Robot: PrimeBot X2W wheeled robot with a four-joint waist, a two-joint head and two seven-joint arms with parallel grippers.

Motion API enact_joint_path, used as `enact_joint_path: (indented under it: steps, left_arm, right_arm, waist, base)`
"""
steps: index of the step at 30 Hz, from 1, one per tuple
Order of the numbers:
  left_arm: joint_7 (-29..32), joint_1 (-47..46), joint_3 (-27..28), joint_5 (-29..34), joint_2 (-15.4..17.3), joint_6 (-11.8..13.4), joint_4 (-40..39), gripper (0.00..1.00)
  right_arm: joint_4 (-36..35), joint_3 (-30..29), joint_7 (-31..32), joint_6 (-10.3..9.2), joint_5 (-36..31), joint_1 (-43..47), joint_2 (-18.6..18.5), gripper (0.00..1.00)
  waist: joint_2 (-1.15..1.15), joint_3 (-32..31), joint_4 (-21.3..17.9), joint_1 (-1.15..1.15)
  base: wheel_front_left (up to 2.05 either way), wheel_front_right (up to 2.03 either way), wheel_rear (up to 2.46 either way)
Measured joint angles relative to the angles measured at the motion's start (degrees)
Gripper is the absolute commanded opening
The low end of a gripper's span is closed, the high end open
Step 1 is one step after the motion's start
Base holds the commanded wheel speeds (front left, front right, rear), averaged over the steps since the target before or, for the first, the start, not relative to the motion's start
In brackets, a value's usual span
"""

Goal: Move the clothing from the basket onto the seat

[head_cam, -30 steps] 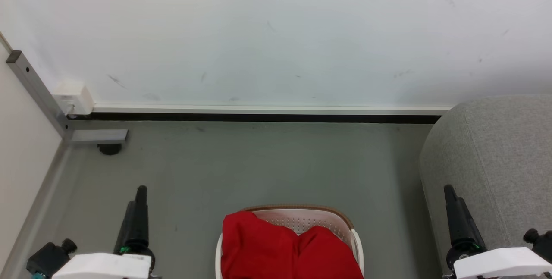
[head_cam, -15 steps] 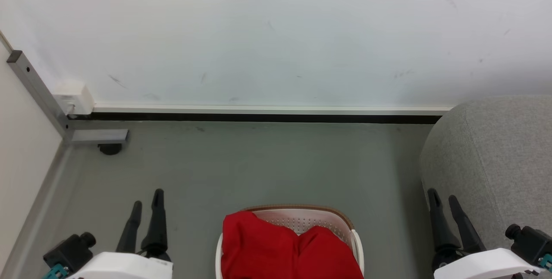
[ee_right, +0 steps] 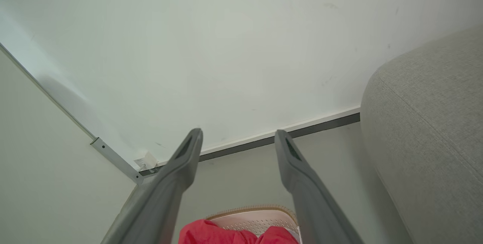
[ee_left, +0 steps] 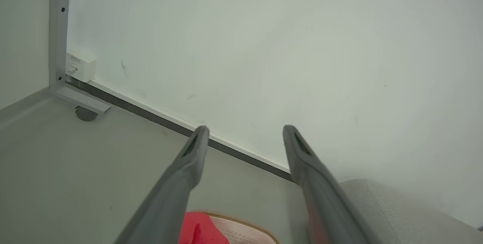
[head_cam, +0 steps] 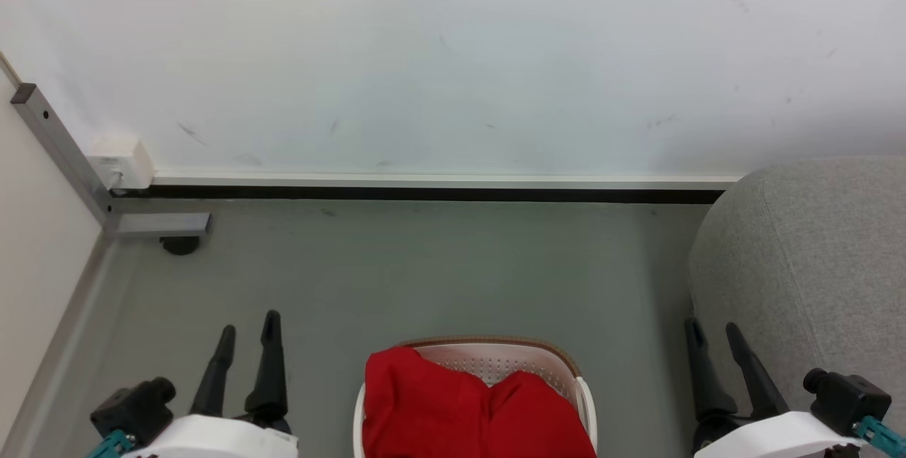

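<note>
L end effector (head_cam: 249,323), R end effector (head_cam: 712,325) moved inward, both spread

Bare indoor room corner, likely test space staged as home. Plain scuffed white wall (head_cam: 453,54), black skirting strip (head_cam: 425,194), smooth grey floor (head_cam: 396,267), grey metal frame post (head_cam: 60,146) at left. Domestic props: light grey woven-fabric upholstered seat (head_cam: 814,267), cream-white perforated plastic laundry basket (head_cam: 495,362) on floor.

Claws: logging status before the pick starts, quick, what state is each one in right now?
Left claw: open, holding nothing.
Right claw: open, holding nothing.
</note>
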Motion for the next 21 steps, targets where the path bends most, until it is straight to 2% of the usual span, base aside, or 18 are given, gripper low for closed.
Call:
enact_joint_path:
  steps: [21]
  left_arm:
    - [-3.0, 0.2, -1.0, 11.7, 0.2, 1.2, -0.4, 1.0]
  right_arm:
    - [0.7, 2.6, -3.0, 0.01, -10.2, -0.9, 0.1, 1.0]
  waist:
    - [0.0, 0.3, -0.3, 0.0]
  base:
    - [0.0, 0.0, 0.0]
